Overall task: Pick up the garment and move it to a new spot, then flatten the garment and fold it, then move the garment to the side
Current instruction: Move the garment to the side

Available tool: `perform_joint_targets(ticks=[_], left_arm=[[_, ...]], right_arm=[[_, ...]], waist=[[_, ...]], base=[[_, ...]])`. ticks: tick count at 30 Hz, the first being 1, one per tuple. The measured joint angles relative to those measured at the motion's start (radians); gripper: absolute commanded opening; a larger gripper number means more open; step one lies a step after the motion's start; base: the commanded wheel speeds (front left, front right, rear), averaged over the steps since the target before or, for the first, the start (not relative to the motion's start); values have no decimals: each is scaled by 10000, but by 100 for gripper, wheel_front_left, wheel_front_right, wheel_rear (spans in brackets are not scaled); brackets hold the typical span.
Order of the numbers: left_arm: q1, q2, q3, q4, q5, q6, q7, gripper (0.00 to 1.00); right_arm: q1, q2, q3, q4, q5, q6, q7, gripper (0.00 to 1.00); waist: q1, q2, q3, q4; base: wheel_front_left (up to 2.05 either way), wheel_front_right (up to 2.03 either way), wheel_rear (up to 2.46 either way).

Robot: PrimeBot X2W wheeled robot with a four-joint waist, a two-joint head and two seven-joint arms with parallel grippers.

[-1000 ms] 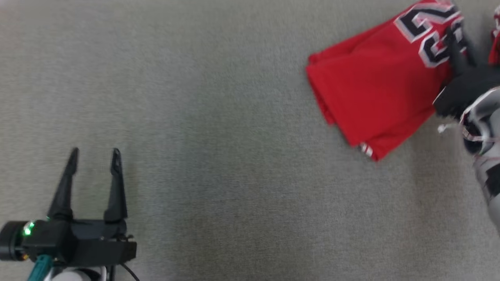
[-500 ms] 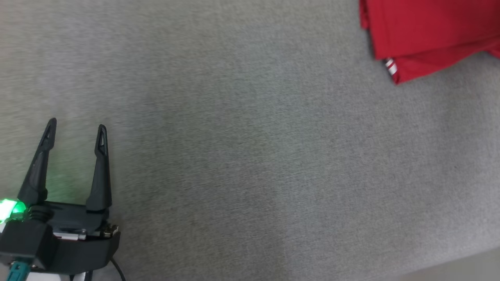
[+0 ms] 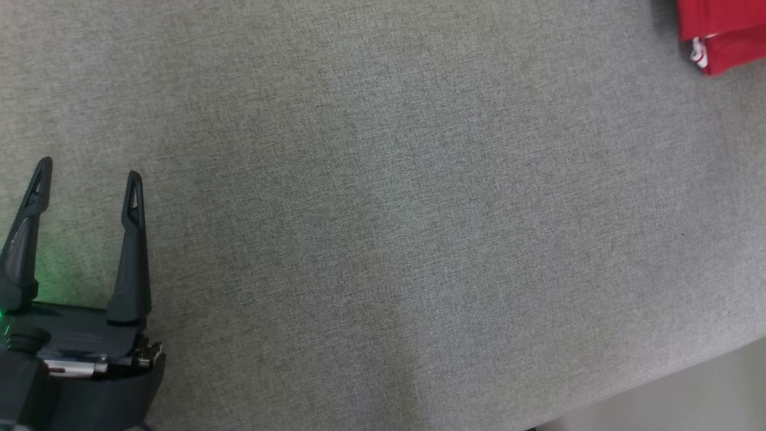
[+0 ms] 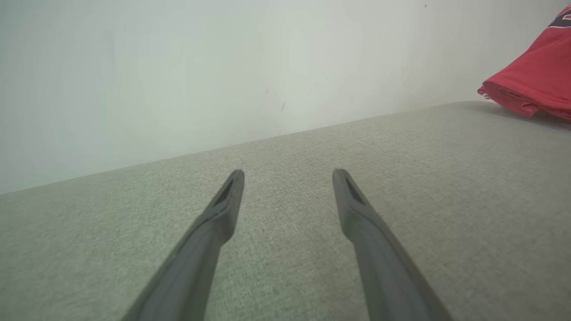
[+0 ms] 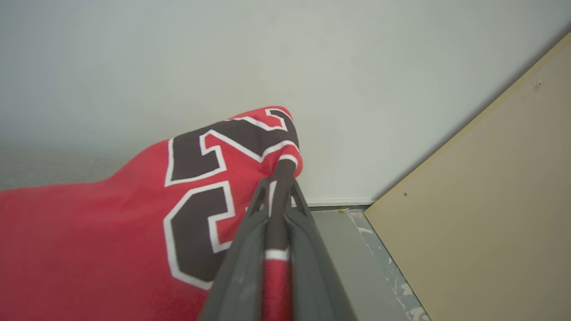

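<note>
In the head view, the left gripper (image 3: 88, 169) sits at the lower left, its two dark fingers spread apart above the grey woven cloth surface (image 3: 383, 215). A corner of the red jersey garment (image 3: 724, 24) lies at the top right edge.

In the left wrist view, the fingers stand wide apart with nothing between them. The garment rests on the surface at the far right, before a pale wall (image 4: 178, 67).

In the right wrist view, the right gripper (image 5: 280, 185) is clamped on a fold of the garment beside its black, white-edged numerals, with a beige board (image 5: 490, 200) to the right.
</note>
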Motion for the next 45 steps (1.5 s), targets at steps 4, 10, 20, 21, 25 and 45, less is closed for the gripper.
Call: perform_joint_targets(ticks=[4,10,20,21,25,45], left_arm=[[83,54,42,-232,0,21,35,100],[147,146,111,-313,-4,104,96,100],[208,194,121,-132,-81,217,90,100],[215,182,111,-54,-90,242,71,100],[257,42,86,324,-180,357,-138,100],[1771,-1110,466,2560,-886,796,-688,100]], right_arm=[[-306,-201,67,276,-69,0,-86,0],[-540,-130,186,616,-105,0,-357,100],[-638,2,316,976,-320,0,-894,100],[-649,25,318,957,-320,0,-965,100],[-630,213,347,734,-316,0,-1131,100],[3654,2010,-280,-2621,-483,-2,-1306,100]], waist=[[-1,-1,118,-76],[-2,-1,231,-233],[-1,-1,21,-287],[-1,-1,-26,-272],[-1,-1,-293,-179],[-3,-4,-3174,807]], base=[[0,0,0],[0,0,0],[0,0,0],[0,0,0],[0,0,0],[0,0,0]])
